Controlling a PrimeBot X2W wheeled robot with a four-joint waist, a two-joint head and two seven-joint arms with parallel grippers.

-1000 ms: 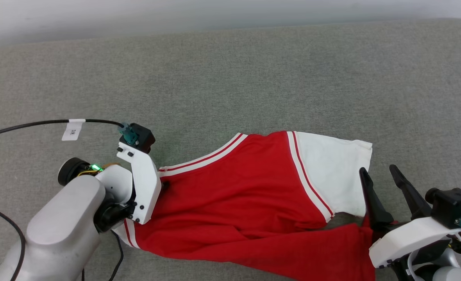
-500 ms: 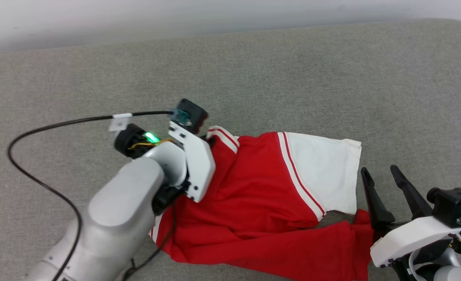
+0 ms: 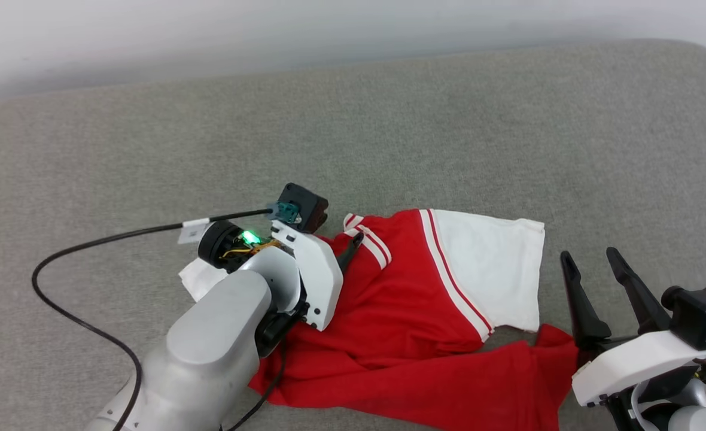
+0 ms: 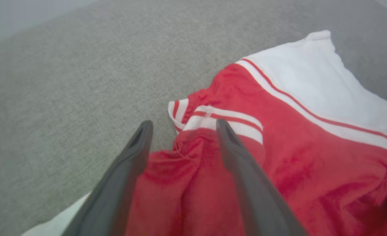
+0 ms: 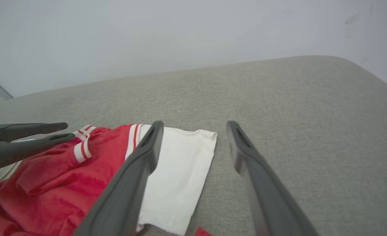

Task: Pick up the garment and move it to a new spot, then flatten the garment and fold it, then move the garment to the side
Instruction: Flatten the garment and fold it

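Both stood wide open, empty: the left gripper [image 4: 183, 124] over the bunched collar [image 4: 224, 118] of the shirt [image 3: 401, 311], the right gripper [image 3: 589, 254] just beside its white sleeve [image 3: 490, 269], on a grey cushion [image 3: 389, 120].

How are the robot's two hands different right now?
The left hand is over the bunched red shirt by its striped trim; the right hand is beside the white sleeve. Red cloth shows inside the left hand's gap; grey cushion inside the right hand's. Both are open, holding nothing.
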